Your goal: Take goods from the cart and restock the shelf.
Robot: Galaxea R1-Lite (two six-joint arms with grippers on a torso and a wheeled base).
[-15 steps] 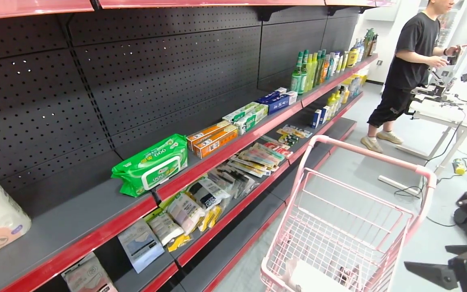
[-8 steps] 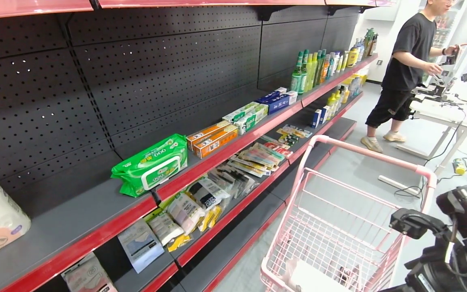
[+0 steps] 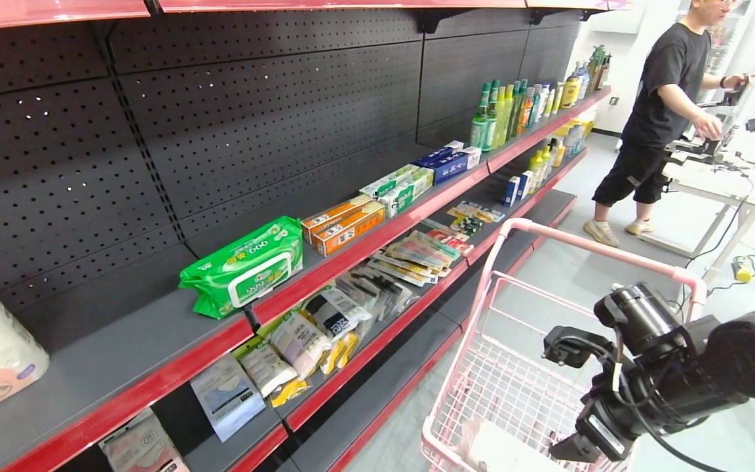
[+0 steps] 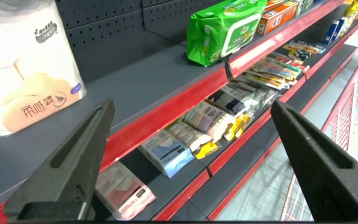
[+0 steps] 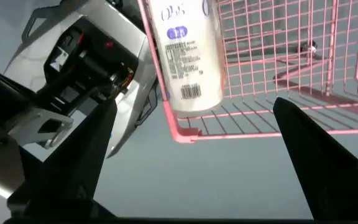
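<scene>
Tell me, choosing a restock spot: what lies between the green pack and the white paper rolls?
Only bare grey shelf, shown in the head and left wrist views.

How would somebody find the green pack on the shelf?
Start at the black pegboard wall and its long red-edged shelf. Left of the orange boxes lies the green pack. It alone is a soft green bag with a white flap; its neighbours are stiff boxes.

The right arm (image 3: 685,373) extends forward and low, wrist tilted down, with the right gripper (image 5: 192,102) spread wide. The left gripper (image 4: 192,104) is likewise spread wide.
</scene>
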